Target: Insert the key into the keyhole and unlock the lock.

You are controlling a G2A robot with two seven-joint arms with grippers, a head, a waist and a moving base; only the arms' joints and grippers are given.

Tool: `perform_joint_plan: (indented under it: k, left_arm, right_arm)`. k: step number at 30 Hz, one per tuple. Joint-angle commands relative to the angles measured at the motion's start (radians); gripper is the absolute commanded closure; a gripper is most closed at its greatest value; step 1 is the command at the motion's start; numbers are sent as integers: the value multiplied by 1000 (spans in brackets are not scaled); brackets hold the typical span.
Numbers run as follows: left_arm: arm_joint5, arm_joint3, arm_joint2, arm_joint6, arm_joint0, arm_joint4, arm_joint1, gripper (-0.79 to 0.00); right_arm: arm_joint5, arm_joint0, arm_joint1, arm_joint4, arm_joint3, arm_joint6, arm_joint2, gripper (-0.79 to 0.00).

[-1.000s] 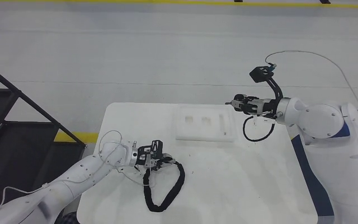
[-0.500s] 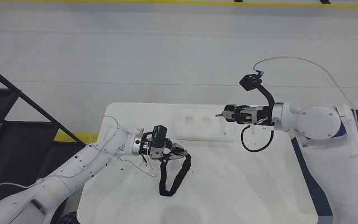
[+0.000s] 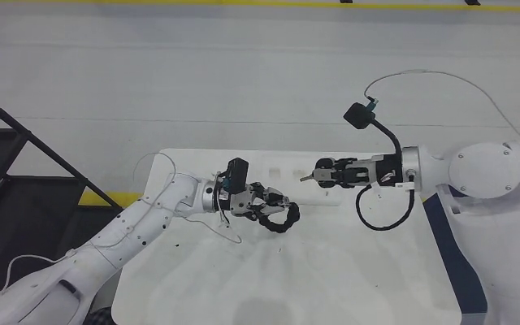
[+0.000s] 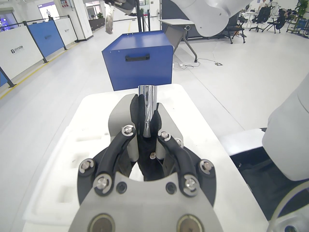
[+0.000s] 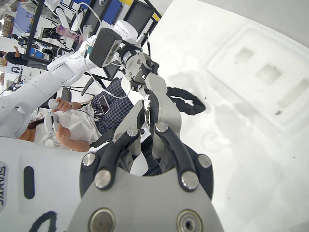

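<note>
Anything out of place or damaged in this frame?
Nothing stands out. The left end effector grips the cable lock, the right end effector holds the key, apart above the table.

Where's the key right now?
In the top view the key is clamped in the jaws of the right gripper, in the air over the white foam tray, its tip aimed at the lock held by the left gripper, a gap between them.

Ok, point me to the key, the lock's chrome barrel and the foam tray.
key point(image 4: 109, 22), left wrist view, on its blade.
lock's chrome barrel point(image 4: 147, 102), left wrist view, mid-barrel.
foam tray point(image 3: 329, 195), top view, bare corner.
</note>
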State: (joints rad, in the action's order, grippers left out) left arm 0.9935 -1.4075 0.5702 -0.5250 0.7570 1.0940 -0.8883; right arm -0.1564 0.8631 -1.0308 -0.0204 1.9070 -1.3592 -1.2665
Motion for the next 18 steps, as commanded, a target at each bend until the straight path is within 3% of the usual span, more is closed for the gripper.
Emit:
perform_joint_plan:
  k: [1, 10, 18]
  left_arm:
    - [4, 6, 0, -20, -4, -1, -11, 0]
    - [-29, 75, -3, -175, -19, 80, -65, 0]
    - [-29, 75, -3, -175, -19, 80, -65, 0]
  right_arm:
    - [-9, -2, 1, -20, 5, -5, 0, 0]
    - [-10, -15, 10, -64, 24, -45, 8, 0]
    - [-10, -15, 10, -64, 24, -45, 8, 0]
